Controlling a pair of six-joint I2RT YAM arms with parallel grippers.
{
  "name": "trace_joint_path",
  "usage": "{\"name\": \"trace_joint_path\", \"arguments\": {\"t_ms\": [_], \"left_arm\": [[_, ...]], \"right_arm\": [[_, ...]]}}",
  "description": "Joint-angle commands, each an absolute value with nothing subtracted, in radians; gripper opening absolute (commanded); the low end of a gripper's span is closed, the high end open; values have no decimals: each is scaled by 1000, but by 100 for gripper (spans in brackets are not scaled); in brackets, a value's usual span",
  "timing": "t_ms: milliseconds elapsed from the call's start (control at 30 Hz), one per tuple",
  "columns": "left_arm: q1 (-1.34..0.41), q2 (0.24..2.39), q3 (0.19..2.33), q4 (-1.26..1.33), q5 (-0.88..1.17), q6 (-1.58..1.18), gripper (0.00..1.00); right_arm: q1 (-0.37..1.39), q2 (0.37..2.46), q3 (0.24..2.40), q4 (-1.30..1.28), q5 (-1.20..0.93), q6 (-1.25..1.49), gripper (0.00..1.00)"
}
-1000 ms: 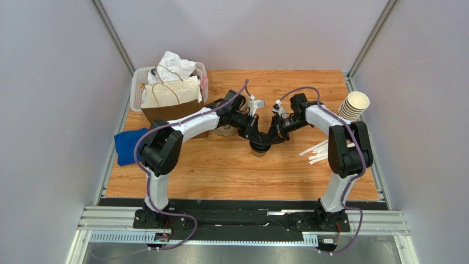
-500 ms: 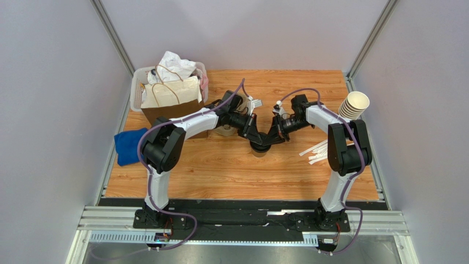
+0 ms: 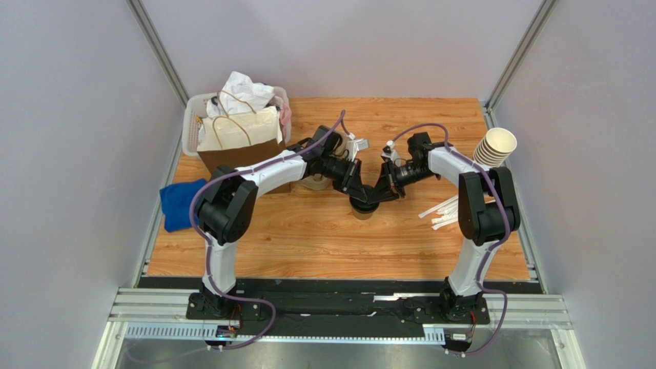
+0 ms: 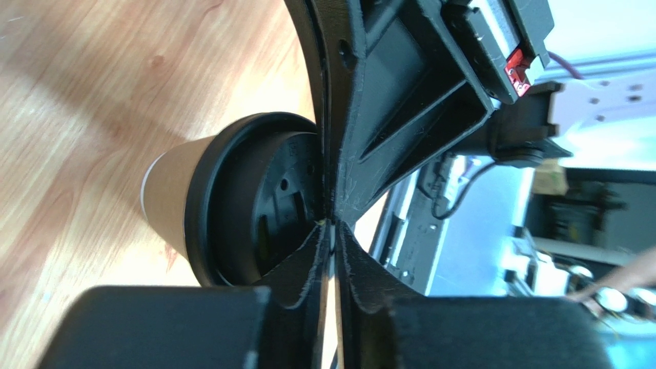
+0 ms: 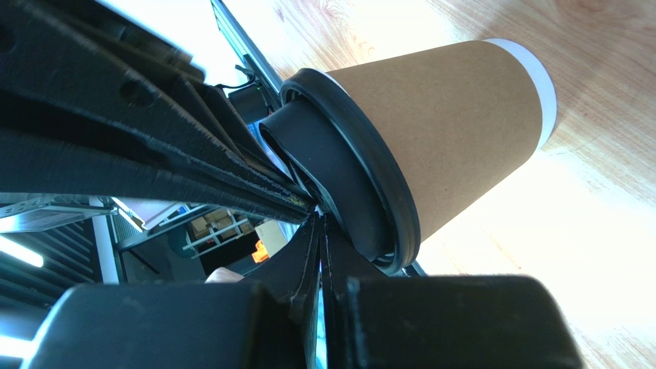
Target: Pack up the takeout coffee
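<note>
The smooth wooden table (image 3: 308, 246) has grey walls around it. In its middle stands one takeout coffee (image 5: 462, 123), a round tan paper cup with a shiny black plastic lid (image 5: 362, 154). The left gripper (image 4: 333, 227) and right gripper (image 5: 317, 215) both touch the lid's edge, fingers squeezed together, holding nothing. Farther off are one soft blue cloth (image 3: 173, 204), some thin white sticks (image 3: 440, 211), one brown paper bag (image 3: 239, 142) and one stack of cups (image 3: 494, 147)

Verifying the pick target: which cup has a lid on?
The tan cup in the middle, capped with a black lid; the cream cups stacked at the right are lidless.
</note>
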State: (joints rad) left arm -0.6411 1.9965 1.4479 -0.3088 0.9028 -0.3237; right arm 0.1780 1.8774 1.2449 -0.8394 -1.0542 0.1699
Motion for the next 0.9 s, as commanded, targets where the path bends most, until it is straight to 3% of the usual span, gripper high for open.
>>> {"name": "trace_joint_path", "arguments": {"t_ms": [0,267,467,867], "left_arm": [[-664,1907,1495,-471,658,-242,20],[-634,1795,1508,-595,419,-197,32],[-629,1839,1534,-620,432,-160,28],[-652,1913,1597,-601,476,-164,31]], "right_arm": [[167,1896,1244,-822,-818,87,6],[173,1898,1262,-838,-795,72,6],[183,1901,1262,-839,-787,63,6],[183,1916,1276,-844,-781,61,6]]}}
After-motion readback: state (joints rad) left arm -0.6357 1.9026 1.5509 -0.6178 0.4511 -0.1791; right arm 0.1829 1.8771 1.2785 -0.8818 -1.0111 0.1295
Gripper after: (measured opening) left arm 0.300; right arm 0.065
